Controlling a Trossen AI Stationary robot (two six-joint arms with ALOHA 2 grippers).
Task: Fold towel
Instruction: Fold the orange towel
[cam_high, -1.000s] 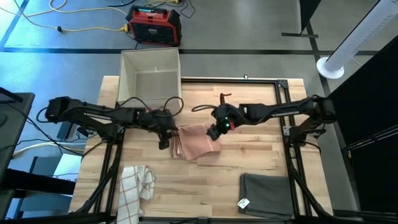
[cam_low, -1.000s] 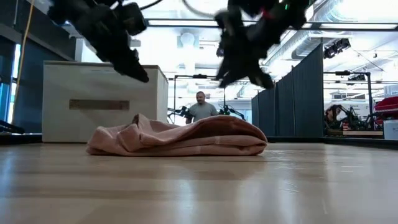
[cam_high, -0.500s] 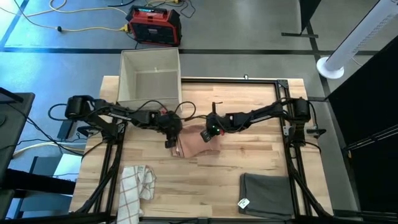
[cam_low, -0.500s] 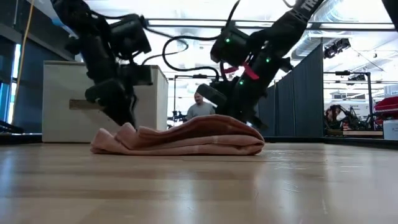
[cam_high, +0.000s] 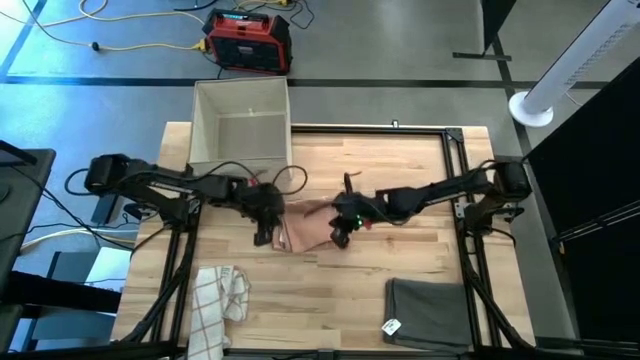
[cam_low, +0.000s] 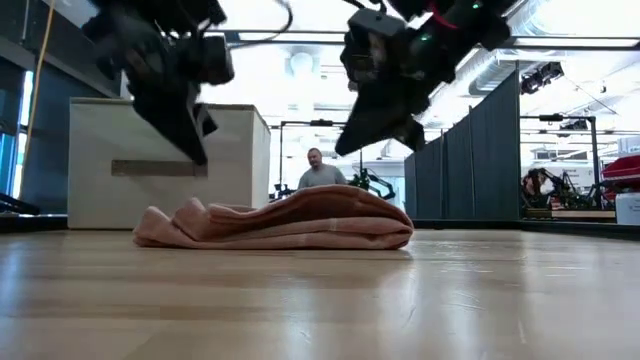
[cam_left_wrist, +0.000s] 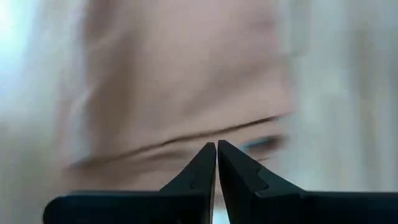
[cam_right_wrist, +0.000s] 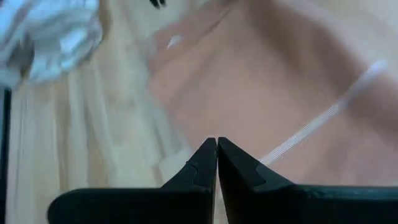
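One pink towel (cam_high: 308, 228) — folded, rumpled, flat on table (cam_high: 400, 260) — two grippers above it, left (cam_left_wrist: 216, 149) and right (cam_right_wrist: 217, 144), fingers closed, empty.

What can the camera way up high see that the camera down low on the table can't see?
Only the high view shows the checked cloth, the grey folded cloth, the red case on the floor and the inside of the white bin. Only the low view shows a person standing far behind the table. Both show the pink towel and the two grippers above it, left and right.
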